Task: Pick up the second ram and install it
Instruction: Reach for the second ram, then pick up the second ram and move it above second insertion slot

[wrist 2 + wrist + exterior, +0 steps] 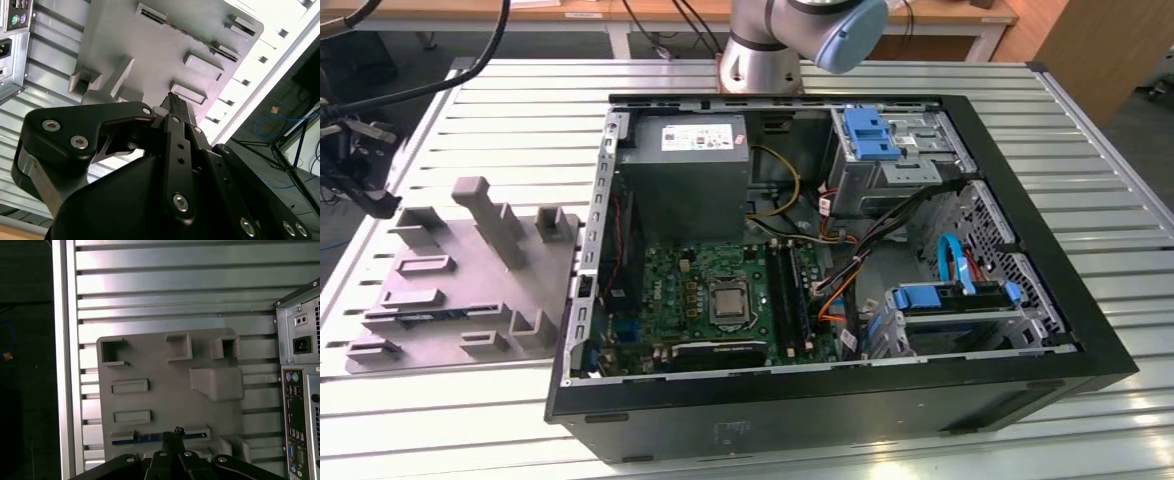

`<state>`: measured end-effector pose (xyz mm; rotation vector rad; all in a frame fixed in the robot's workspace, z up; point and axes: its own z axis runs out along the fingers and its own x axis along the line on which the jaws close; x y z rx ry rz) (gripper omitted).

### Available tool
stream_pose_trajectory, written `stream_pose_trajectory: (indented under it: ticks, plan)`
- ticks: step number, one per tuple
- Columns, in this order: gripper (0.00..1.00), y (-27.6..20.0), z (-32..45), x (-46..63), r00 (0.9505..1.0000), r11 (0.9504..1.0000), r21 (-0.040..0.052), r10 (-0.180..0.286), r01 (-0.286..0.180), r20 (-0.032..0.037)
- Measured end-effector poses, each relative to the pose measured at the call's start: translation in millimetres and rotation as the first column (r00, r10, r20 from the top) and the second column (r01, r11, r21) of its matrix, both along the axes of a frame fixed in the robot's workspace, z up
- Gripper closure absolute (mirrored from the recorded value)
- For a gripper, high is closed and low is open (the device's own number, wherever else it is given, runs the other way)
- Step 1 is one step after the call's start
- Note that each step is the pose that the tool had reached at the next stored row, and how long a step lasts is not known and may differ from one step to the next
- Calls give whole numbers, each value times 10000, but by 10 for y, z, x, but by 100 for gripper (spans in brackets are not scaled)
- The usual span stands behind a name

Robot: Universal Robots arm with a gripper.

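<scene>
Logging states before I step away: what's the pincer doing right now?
The pincer: closed, empty, above the ram lying in the grey fixture.

One ram stick (140, 439), one grey fixture block (467, 290), one open computer case (1101, 345).

Ribbed aluminium tabletop (454, 420), wooden desk (947, 10) behind it, dark floor (25, 390), blue cable (265, 121) on the floor

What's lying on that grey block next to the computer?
In the first wrist view, a thin blue ram lies in a slot along one edge of the block. The gripper hangs in front of its middle, hiding that part. Whether they touch cannot be seen.
</scene>
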<state>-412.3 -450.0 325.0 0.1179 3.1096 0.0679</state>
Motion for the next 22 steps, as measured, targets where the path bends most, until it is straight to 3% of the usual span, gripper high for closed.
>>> stream_pose_trajectory:
  ticks: [12,22]
  plan:
    - [89,-57,-151,-62,10000,10000,0,1,-1,-4]
    - [89,-59,-162,-73,10000,10000,2,1,-1,-5]
